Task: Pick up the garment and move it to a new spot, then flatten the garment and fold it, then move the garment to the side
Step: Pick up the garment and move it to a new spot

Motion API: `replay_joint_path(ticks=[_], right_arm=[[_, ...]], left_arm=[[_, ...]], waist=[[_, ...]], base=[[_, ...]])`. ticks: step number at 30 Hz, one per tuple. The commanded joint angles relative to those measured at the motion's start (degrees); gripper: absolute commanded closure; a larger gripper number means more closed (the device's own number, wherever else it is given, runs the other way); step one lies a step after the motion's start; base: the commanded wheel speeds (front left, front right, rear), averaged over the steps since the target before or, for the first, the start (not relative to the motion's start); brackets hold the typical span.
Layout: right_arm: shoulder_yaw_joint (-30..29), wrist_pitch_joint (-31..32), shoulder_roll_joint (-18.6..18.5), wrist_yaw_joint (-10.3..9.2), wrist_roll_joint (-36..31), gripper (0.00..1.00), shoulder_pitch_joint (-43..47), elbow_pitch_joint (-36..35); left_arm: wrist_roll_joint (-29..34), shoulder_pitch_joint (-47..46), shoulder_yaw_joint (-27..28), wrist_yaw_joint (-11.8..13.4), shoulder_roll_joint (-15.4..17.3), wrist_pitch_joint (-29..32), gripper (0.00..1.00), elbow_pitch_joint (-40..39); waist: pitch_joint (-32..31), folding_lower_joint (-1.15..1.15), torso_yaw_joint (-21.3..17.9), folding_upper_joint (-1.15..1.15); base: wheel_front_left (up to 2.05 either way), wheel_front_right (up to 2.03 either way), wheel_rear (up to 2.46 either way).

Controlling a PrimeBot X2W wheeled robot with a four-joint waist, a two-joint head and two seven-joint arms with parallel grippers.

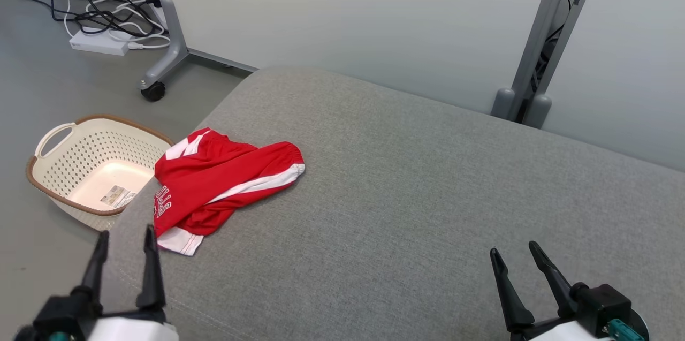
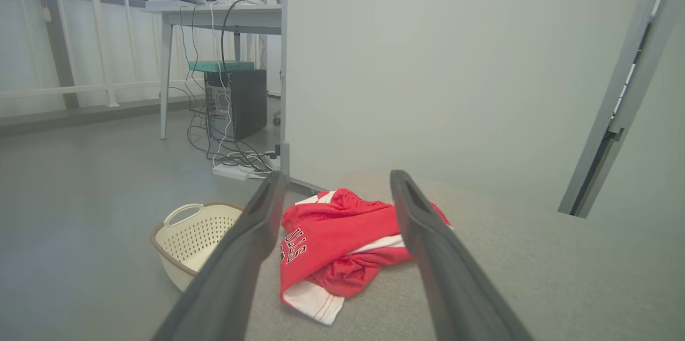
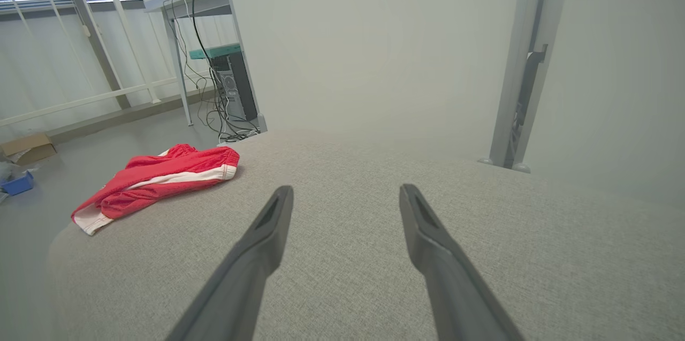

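The left end effector is released, its two long dark fingers spread wide with nothing between them. It hovers over the near left corner of the surface, just short of the garment. In the left wrist view the garment lies between the two fingers, further on and apart from them. The right end effector is likewise released and empty, its fingers parted over bare cloth at the near right, well apart from the garment.

The garment lies crumpled at the left edge of the surface. It is a pair of red athletic shorts in smooth, slightly shiny fabric, with white side stripes, a white hem, a gathered elastic waistband and white lettering that is partly folded under.

On the floor, just beside that edge, stands a cream plastic basket. It is oval, with perforated walls, a brown rim and a loop handle, and it holds only a small paper label on its bottom.

The surface is a broad grey cushion of coarse woven cloth with rounded corners.
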Motion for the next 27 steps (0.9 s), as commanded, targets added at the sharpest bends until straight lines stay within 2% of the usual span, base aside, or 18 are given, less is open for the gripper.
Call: replay_joint_path(ticks=[1,6,10,18,22,27], right_arm=[[-0.1,0.0,-0.3,-0.02,-0.8,0.00,0.1,-0.1],[0.3,0.0,-0.4,-0.02,-4.5,0.00,-2.9,-0.4],[0.9,0.0,-0.9,-0.02,-6.4,0.00,-5.2,-1.1],[3.7,0.0,-2.2,-0.02,-7.3,0.00,-9.8,-2.6],[5.3,0.0,-2.4,-0.02,-8.3,0.00,-11.5,-3.5],[6.2,0.0,-2.3,-0.02,-8.9,0.00,-13.4,-4.4]], left_arm=[[0.9,-2.5,1.0,-0.8,0.7,-0.1,0.00,0.3],[1.0,-11.1,4.5,-2.9,3.2,-0.1,0.00,6.9],[-0.1,-21.7,4.2,-3.9,7.8,0.7,0.00,20.0],[1.3,-40.5,-1.9,-4.8,17.5,9.2,0.00,40.8],[-0.1,-47.4,-4.8,-4.8,19.5,14.2,0.00,49.0],[-4.4,-52.3,-9.1,-4.8,21.4,21.1,0.00,55.4]], waist=[[1.3,0.00,-1.2,0.00],[6.7,0.00,-5.1,0.00],[11.1,0.00,-8.2,0.00],[18.3,0.00,-13.8,0.00],[20.8,0.00,-15.7,0.00],[23.2,0.00,-17.2,0.00]], base=[[0.00,0.00,0.00],[0.00,0.00,0.00],[0.00,0.00,0.00],[0.00,0.00,0.00],[0.00,0.00,0.00],[0.00,0.00,0.00]])
